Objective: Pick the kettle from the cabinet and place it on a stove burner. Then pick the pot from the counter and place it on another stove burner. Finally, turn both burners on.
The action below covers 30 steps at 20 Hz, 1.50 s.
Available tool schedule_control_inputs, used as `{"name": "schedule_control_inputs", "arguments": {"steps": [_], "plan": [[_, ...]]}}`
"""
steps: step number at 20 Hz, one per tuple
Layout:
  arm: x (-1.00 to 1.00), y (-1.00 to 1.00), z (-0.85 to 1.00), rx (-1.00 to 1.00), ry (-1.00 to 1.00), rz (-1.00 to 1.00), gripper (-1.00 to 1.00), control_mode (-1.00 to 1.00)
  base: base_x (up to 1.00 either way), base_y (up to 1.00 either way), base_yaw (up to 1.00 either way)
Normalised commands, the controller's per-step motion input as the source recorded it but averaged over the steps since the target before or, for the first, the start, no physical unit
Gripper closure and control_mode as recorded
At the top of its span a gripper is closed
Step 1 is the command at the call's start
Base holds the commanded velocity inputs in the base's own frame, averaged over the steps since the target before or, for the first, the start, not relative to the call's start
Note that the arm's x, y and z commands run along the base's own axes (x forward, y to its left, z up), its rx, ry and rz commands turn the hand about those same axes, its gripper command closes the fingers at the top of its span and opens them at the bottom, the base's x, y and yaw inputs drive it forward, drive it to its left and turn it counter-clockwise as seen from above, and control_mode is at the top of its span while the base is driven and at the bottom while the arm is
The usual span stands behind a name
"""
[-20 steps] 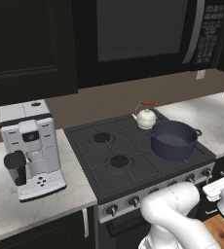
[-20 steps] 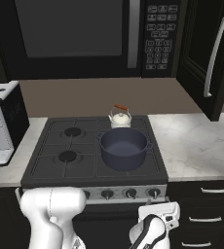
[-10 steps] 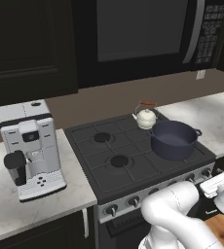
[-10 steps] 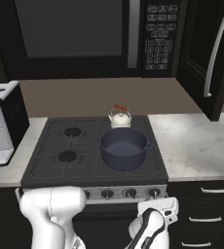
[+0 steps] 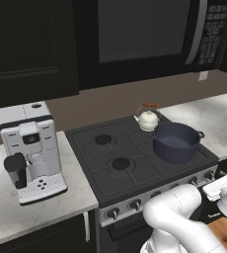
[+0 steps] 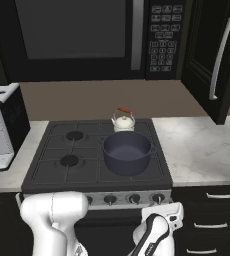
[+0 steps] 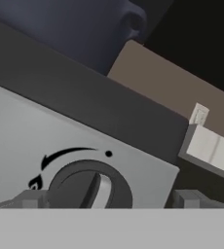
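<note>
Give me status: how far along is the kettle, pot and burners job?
Done: kettle and pot each sit on a right-side stove burner, kettle at the back. In hand: the open gripper faces a front-panel knob, fingers either side, not yet gripping. Left: turning both burners on.

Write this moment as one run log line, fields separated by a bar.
kettle: on back burner | pot: on front burner | gripper: open, at stove knob | burners: not yet on

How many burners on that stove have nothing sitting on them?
2: the back left burner and the front left burner. On the right side, the kettle stands at the back and the pot in front.
</note>
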Motion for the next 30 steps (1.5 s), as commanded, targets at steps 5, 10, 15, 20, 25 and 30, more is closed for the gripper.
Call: {"name": "schedule_control_inputs", "arguments": {"steps": [5, 10, 15, 20, 25, 30], "plan": [[0.19, 0.01, -0.01, 0.00, 0.00, 0.00, -1.00, -1.00, 0.00, 0.00, 0.00], [0.18, 0.01, -0.08, 0.00, 0.00, 0.00, -1.00, -1.00, 0.00, 0.00, 0.00], [0.08, 0.11, -0.08, 0.00, 0.00, 0.00, -1.00, -1.00, 0.00, 0.00, 0.00], [0.03, 0.22, -0.03, 0.00, 0.00, 0.02, -1.00, -1.00, 0.00, 0.00, 0.00], [0.15, 0.22, -0.01, 0.00, 0.00, 0.02, 1.00, -1.00, 0.00, 0.00, 0.00], [0.16, 0.16, -0.01, 0.00, 0.00, 0.02, 1.00, -1.00, 0.00, 0.00, 0.00]]}}
